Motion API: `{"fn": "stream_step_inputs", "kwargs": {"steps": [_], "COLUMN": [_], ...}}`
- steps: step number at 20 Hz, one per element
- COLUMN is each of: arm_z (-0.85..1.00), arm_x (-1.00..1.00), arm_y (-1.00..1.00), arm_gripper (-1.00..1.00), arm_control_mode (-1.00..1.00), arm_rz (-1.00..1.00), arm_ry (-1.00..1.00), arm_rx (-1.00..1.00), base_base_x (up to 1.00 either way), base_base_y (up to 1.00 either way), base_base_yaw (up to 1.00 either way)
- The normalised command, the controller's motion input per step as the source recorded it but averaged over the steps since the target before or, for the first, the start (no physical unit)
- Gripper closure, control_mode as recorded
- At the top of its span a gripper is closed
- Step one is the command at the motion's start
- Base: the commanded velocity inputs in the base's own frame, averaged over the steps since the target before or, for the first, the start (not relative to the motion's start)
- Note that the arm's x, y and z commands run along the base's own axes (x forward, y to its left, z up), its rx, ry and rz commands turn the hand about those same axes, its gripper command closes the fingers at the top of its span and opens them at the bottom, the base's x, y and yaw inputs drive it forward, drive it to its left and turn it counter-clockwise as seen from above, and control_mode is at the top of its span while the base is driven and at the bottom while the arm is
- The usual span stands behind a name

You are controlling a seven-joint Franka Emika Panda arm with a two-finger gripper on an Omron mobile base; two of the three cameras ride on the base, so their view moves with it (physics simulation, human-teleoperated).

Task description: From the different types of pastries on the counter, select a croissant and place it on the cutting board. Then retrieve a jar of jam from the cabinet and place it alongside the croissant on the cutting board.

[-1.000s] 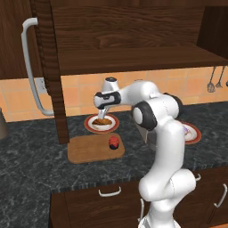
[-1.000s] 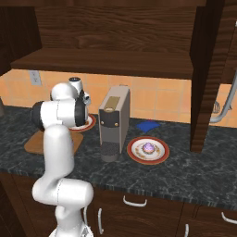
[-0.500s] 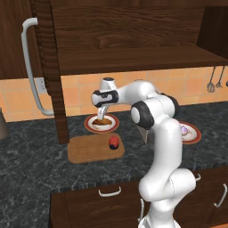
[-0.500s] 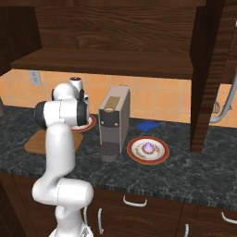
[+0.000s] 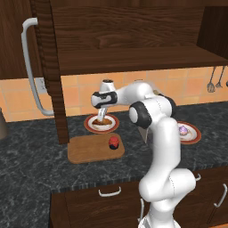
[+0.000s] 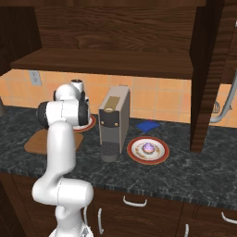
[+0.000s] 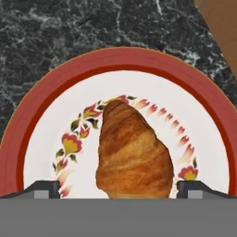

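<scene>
Spread wide, the end effector (image 5: 103, 117) hangs just over the croissant (image 5: 100, 120), one fingertip (image 7: 43, 189) on each side of the pastry and nothing gripped. From the hand view the croissant (image 7: 133, 152) lies in the middle of its red-rimmed plate (image 7: 203, 102), flowers painted round the white centre. From the left base view the jar of jam (image 5: 114, 142) stands on the cutting board (image 5: 87, 149), near its right edge, in front of that plate. From the right base view a coffee machine (image 6: 114, 121) stands on the tabletop (image 6: 194, 171), and beside it the cupcake (image 6: 148, 148) sits on a second plate (image 6: 136, 156).
</scene>
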Motion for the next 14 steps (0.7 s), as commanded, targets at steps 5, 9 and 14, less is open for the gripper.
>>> {"fn": "stream_step_inputs", "kwargs": {"steps": [5,9,14], "arm_z": [-0.27,-0.16,0.05], "arm_x": [0.1,0.0,-0.25], "arm_y": [0.0,0.03,0.0], "arm_gripper": [1.0,1.0,1.0], "arm_control_mode": [-1.0,-1.0,-1.0], "arm_rz": [0.09,0.13,0.18], "arm_ry": [0.0,0.0,-0.01], "arm_rx": [0.0,0.0,0.0], "base_base_x": [0.0,0.0,0.0], "base_base_y": [0.0,0.0,0.0], "base_base_yaw": [0.0,0.0,0.0]}}
